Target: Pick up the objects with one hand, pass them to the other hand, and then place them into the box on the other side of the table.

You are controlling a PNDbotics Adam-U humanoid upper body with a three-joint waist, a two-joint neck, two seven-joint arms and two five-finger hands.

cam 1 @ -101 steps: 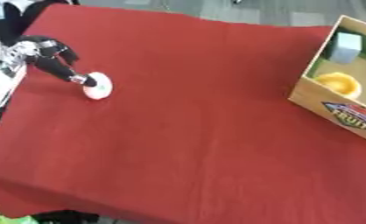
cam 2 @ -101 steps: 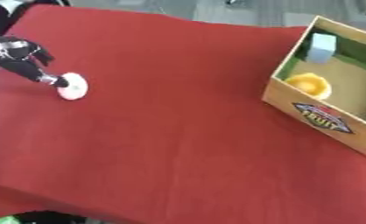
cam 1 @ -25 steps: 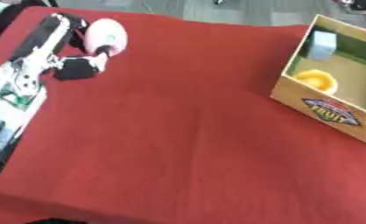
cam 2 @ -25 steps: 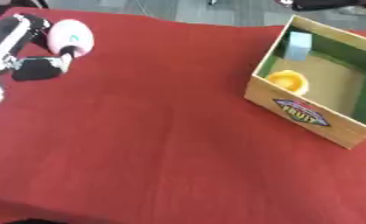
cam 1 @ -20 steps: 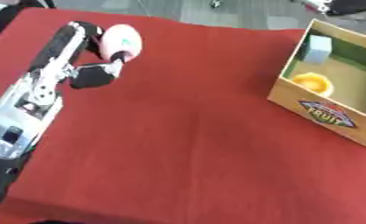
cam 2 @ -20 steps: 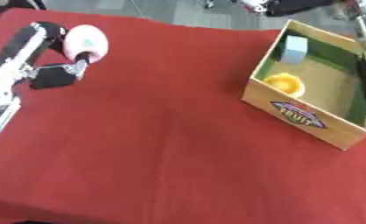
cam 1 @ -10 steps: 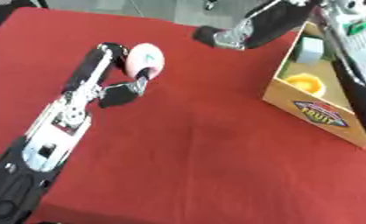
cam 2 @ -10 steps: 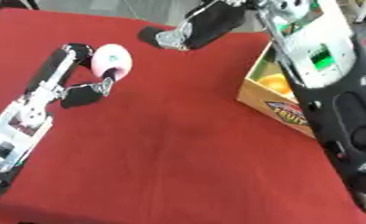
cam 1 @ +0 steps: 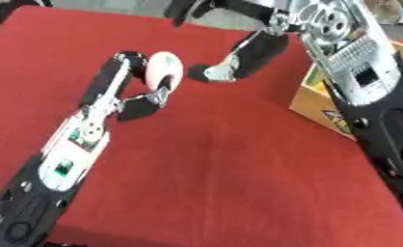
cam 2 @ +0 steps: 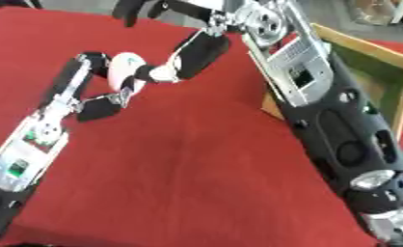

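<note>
The left hand (cam 1: 141, 89) is curled round a white ball (cam 1: 164, 69), holding it above the red desk (cam 1: 213, 164) at about 11 o'clock. The right hand (cam 1: 230, 58) reaches in from 1 o'clock, its fingers relaxed and apart, with the fingertips (cam 1: 201, 73) just beside the ball; whether they touch it I cannot tell. The box (cam 2: 369, 72) sits at 3 o'clock, mostly hidden behind the right arm.

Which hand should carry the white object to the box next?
Right. The right hand reaches beside the white object held by the left hand, and the box sits on the right side.
</note>
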